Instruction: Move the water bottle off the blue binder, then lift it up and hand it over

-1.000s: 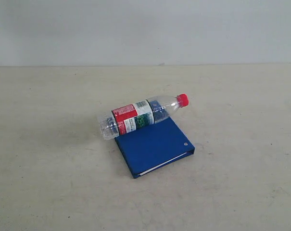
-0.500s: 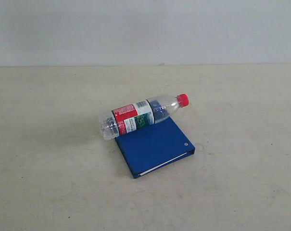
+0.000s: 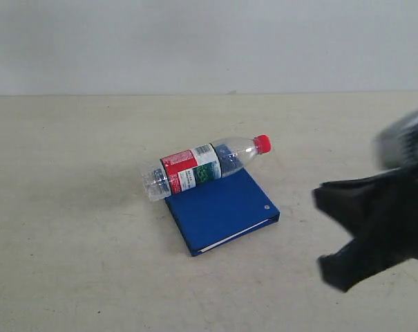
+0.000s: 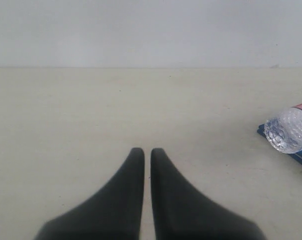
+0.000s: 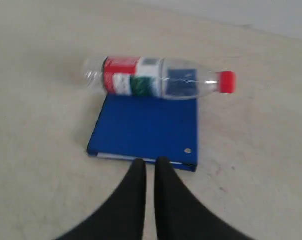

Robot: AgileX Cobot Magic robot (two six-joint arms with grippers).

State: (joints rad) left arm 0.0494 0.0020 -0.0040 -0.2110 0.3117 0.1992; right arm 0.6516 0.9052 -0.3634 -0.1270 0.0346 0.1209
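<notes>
Water bottle (image 3: pixel 205 166) lies sideways along the blue binder's (image 3: pixel 222 211) twelve o'clock edge, not yet shifted. Right gripper (image 5: pixel 150 161), at four o'clock, and left gripper (image 4: pixel 147 150): jaws closed, empty; lift, handover remain.

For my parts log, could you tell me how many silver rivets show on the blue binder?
1: a rivet at the blue binder's right corner in the exterior view. The water bottle may hide another.

water bottle (image 3: pixel 195 169) label print, too blurred to read
</notes>
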